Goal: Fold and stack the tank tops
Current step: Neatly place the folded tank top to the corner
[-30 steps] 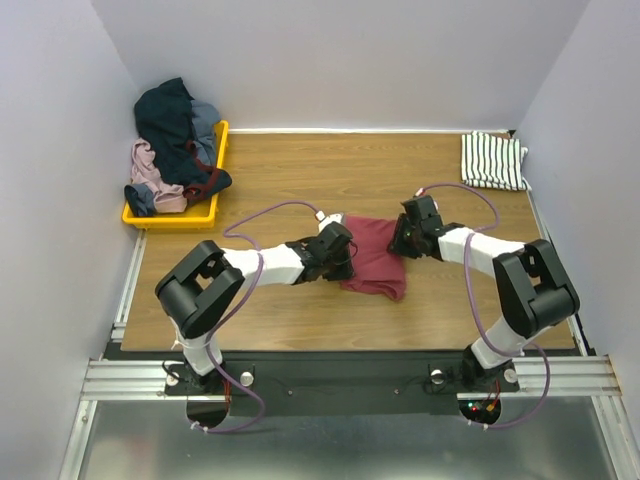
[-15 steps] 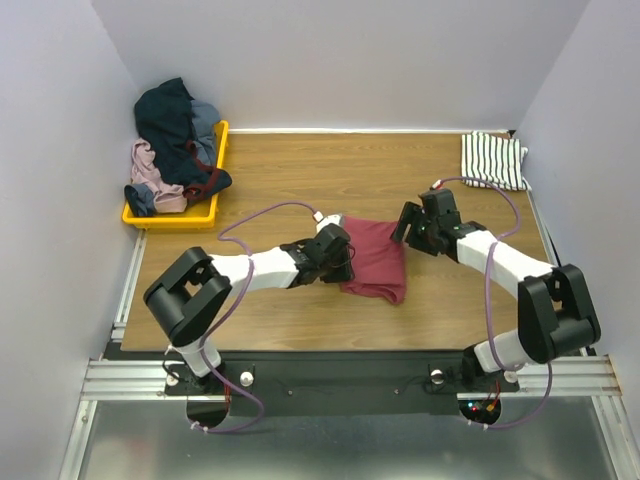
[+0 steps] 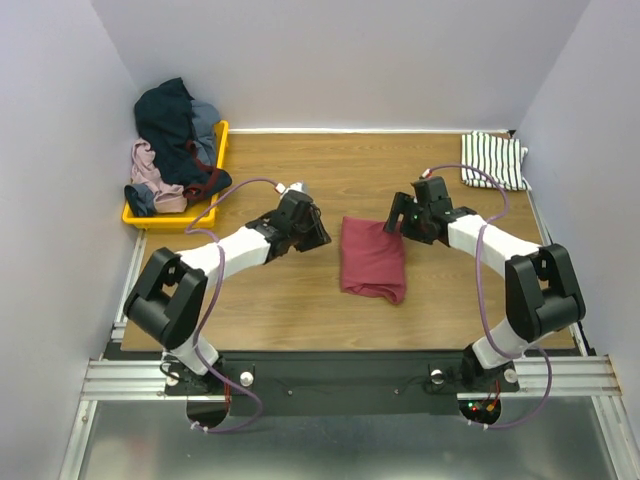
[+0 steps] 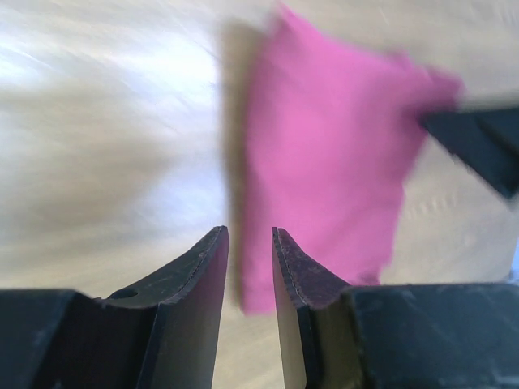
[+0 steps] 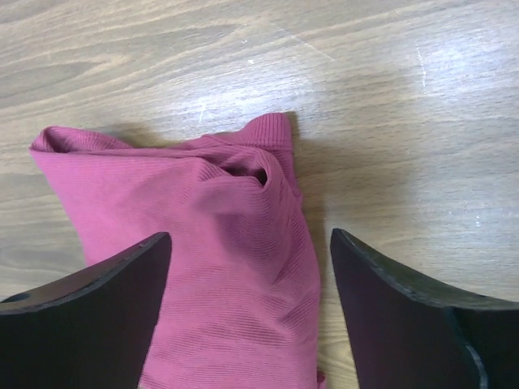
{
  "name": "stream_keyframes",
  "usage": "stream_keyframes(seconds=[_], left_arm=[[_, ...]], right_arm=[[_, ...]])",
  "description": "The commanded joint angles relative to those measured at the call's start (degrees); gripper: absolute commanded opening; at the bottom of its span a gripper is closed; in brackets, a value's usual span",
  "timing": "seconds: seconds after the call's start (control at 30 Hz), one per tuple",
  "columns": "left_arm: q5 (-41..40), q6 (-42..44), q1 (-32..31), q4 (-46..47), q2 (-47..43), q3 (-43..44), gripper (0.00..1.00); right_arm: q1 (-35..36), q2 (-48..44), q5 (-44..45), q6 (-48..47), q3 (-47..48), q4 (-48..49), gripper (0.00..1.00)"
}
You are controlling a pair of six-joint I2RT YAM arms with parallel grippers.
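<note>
The dark red tank top (image 3: 373, 258) lies folded in a rough rectangle in the middle of the table. It also shows in the right wrist view (image 5: 219, 243) and, blurred, in the left wrist view (image 4: 332, 162). The striped tank top (image 3: 493, 160) lies folded at the far right corner. My left gripper (image 3: 320, 240) is a little left of the red top, its jaws narrowly apart and empty (image 4: 250, 235). My right gripper (image 3: 397, 225) is wide open and empty over the red top's far right corner (image 5: 251, 243).
A yellow tray (image 3: 175, 215) heaped with other clothes stands at the far left. Bare wooden tabletop (image 3: 330, 170) lies between the tray and the striped top. Walls close the table on three sides.
My left gripper has let go of the red top and drawn back to the left. My right gripper has lifted off the top's right edge and hovers at its far corner.
</note>
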Motion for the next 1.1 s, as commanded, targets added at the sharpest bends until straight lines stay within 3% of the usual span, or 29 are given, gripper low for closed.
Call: stream_keyframes(seconds=[0.0, 0.23, 0.57, 0.77, 0.93, 1.07], left_arm=[[3.01, 2.39, 2.86, 3.43, 3.66, 4.86, 0.4], [5.82, 3.36, 2.86, 3.35, 13.33, 13.13, 0.4], [5.74, 0.9, 2.95, 4.13, 13.43, 11.46, 0.4], [7.5, -0.24, 2.86, 4.75, 13.08, 10.85, 0.4], [8.2, -1.21, 2.86, 4.58, 14.21, 12.16, 0.4], [10.57, -2.53, 2.86, 6.24, 16.67, 13.66, 0.4]], right_arm=[[-0.05, 0.42, 0.47, -0.84, 1.98, -0.02, 0.8], [-0.05, 7.88, 5.49, -0.48, 3.91, -0.02, 0.65], [-4.43, 17.55, 7.87, 0.31, 13.3, -0.11, 0.48], [-6.81, 23.7, 8.74, -0.04, 20.6, -1.25, 0.48], [-13.66, 27.14, 5.68, 1.27, 23.33, -1.43, 0.48], [-15.86, 28.54, 3.21, -1.79, 26.75, -1.43, 0.66]])
